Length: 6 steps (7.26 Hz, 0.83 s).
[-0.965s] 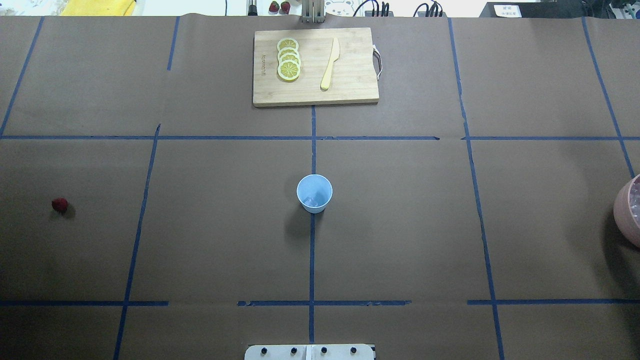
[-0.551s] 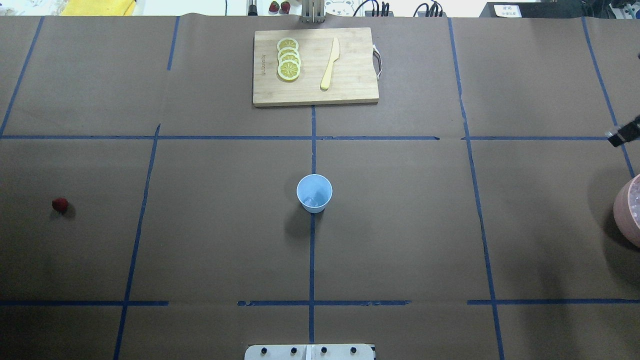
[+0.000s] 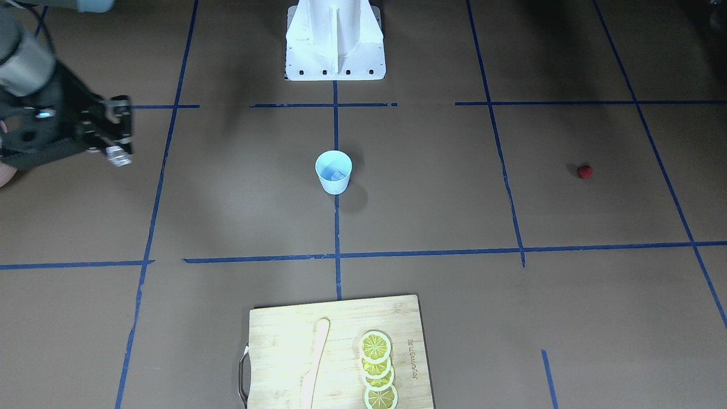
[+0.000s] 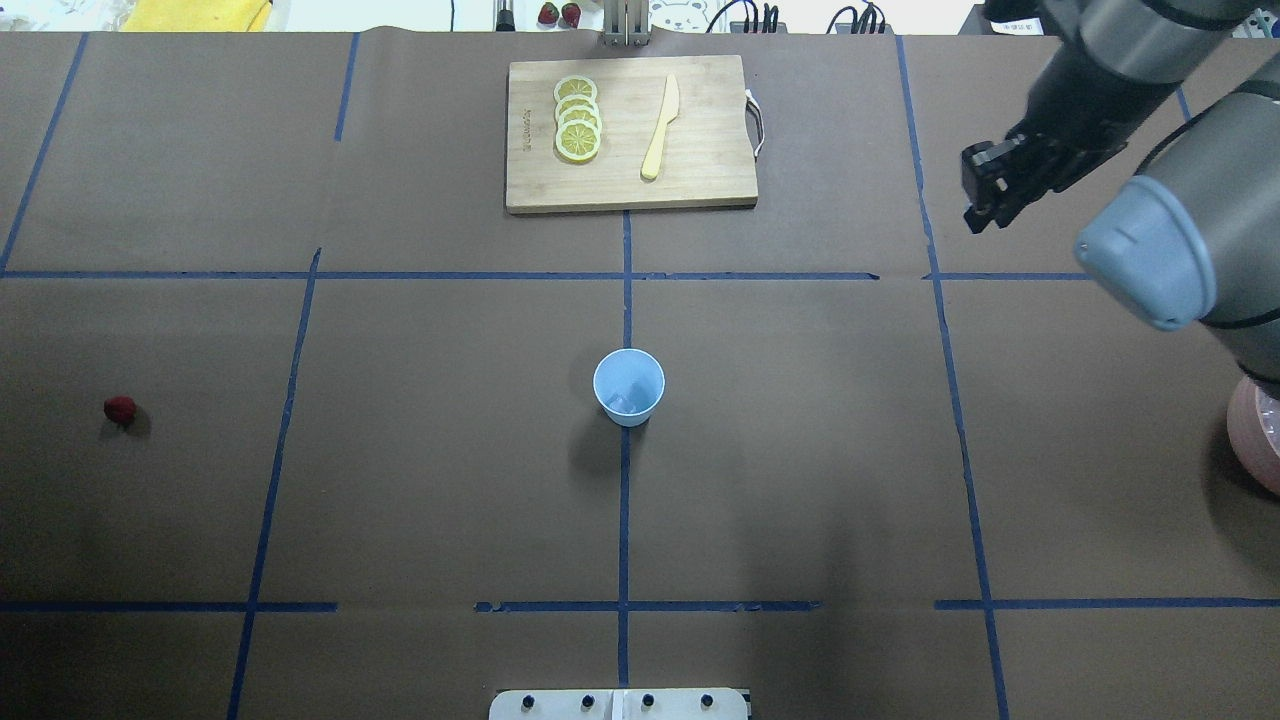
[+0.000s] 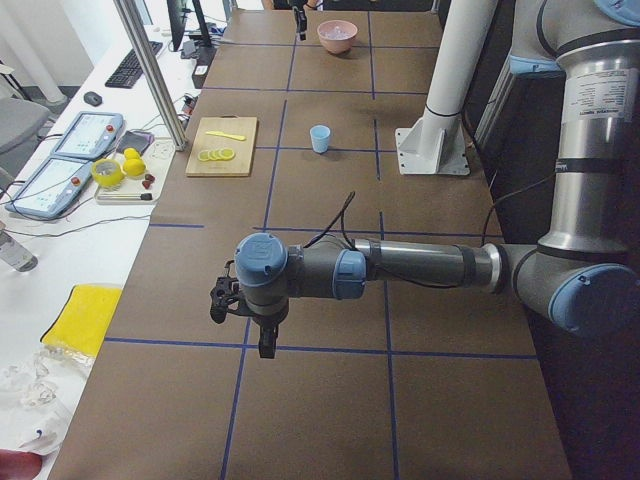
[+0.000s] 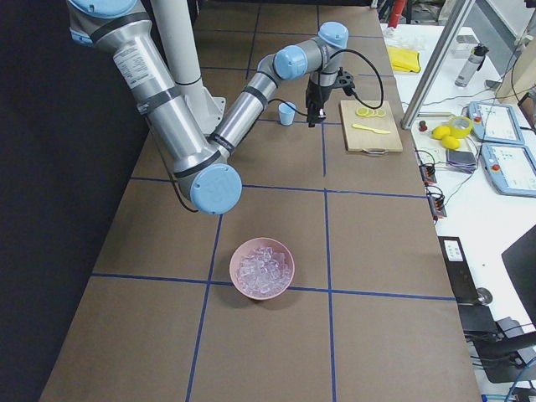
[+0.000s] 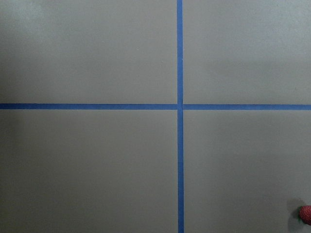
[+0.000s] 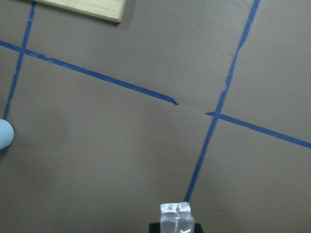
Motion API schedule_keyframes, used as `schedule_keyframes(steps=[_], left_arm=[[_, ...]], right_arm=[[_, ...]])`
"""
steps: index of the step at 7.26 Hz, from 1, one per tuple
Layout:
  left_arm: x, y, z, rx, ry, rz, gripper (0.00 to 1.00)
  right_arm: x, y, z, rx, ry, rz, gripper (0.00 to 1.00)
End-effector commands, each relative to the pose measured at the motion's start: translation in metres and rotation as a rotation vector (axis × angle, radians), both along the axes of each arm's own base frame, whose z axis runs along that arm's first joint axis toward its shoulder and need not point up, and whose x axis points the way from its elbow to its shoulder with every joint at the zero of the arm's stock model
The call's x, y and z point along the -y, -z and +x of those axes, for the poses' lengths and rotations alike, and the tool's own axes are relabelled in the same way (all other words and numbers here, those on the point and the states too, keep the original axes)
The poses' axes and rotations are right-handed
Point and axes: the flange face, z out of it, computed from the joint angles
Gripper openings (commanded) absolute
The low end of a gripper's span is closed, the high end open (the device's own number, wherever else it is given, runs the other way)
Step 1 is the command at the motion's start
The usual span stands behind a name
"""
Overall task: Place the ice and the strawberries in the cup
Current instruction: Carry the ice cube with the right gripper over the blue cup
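1. The right end effector (image 4: 978,212) clamps one ice cube (image 8: 177,219) above the worktop (image 4: 800,450), at the cup's (image 4: 629,386) 2 o'clock.
2. The strawberry (image 4: 120,408) lies at its 9 o'clock.
3. Whether the left end effector (image 5: 262,340) is apart or together cannot be told.

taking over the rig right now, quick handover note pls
Right gripper: shut on an ice cube, in the air off to the cup's right, not yet over it.
Left gripper: above bare table near the strawberry; open or shut cannot be told.
Cup: upright mid-table, apparently one ice piece inside.
Pink bowl: full of ice, on the robot's right.
Left to do: drop this cube in, then the strawberry.
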Motion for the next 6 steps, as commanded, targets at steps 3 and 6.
schedule_keyframes(steps=[3, 6], left_arm=[[-0.001, -0.004, 0.000, 0.001, -0.001, -0.006, 1.00], [0.002, -0.010, 0.000, -0.001, -0.003, -0.016, 1.00]], right_arm=[[-0.065, 0.102, -0.248, -0.006, -0.143, -0.014, 0.00], [-0.084, 0.099, -0.304, -0.072, -0.143, -0.016, 0.00]])
